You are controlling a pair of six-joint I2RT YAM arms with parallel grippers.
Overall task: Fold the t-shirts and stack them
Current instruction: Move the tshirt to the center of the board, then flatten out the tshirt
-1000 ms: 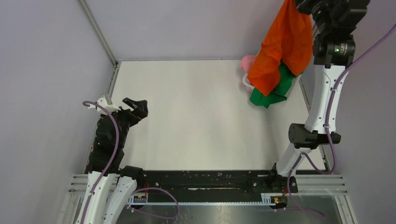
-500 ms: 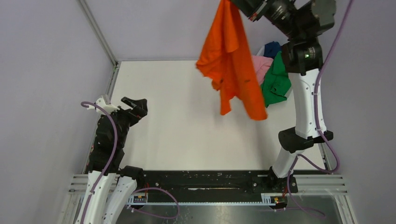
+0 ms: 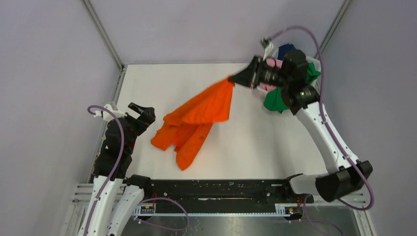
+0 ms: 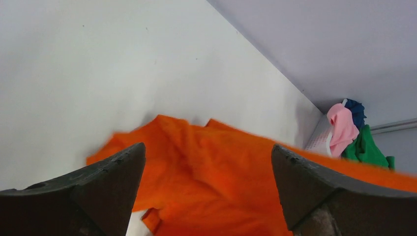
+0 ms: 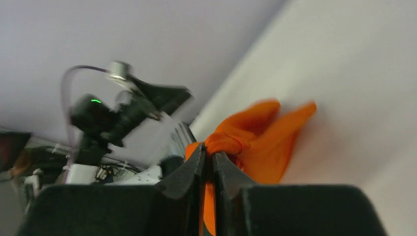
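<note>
The bright orange t-shirt lies crumpled on the white table, one end lifted toward the back right. My right gripper is shut on that raised end; the wrist view shows the cloth pinched between my fingertips. My left gripper is open and empty at the left, just left of the shirt; its wrist view shows the orange cloth between and beyond its fingers. The green t-shirt, pink t-shirt and dark blue t-shirt sit heaped at the back right.
A white plastic basket holds the heaped shirts at the back right corner. Grey walls close in the table on the left, back and right. The black rail with the arm bases runs along the near edge.
My right arm has swung down and left from high above the basket, dragging the orange shirt out of the air onto the table's middle. The left arm has stayed put.
</note>
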